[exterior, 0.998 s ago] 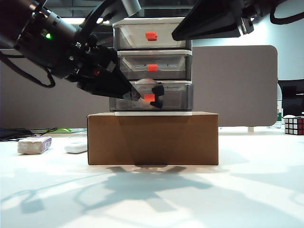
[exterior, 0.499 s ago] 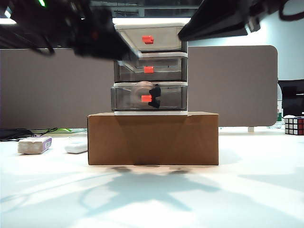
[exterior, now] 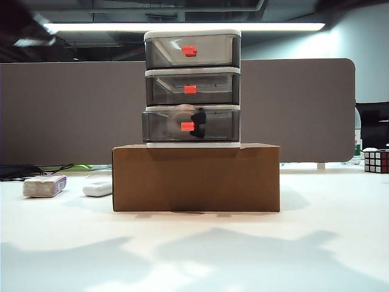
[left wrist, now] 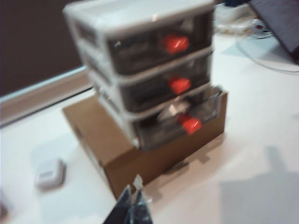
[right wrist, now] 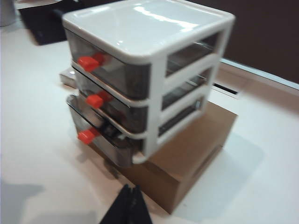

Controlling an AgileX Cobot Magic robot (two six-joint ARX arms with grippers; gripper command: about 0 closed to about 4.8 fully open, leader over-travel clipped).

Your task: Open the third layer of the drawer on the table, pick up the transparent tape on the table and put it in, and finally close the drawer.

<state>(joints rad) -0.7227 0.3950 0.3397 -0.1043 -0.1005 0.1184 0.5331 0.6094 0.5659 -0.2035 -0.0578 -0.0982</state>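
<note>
In the exterior view we see the drawer (exterior: 192,88) standing on a brown cardboard box (exterior: 196,177) at the centre of the table (exterior: 194,249), with the transparent tape (exterior: 189,121) lying inside the third layer (exterior: 191,125), which juts slightly forward; the left gripper shows blurred at the top left corner. In the left wrist view, the left gripper (left wrist: 132,205) sits at the bottom edge, its jaws pressed together on nothing, before the box. In the right wrist view, the right gripper (right wrist: 128,205) at the bottom edge looks likewise closed and empty.
</note>
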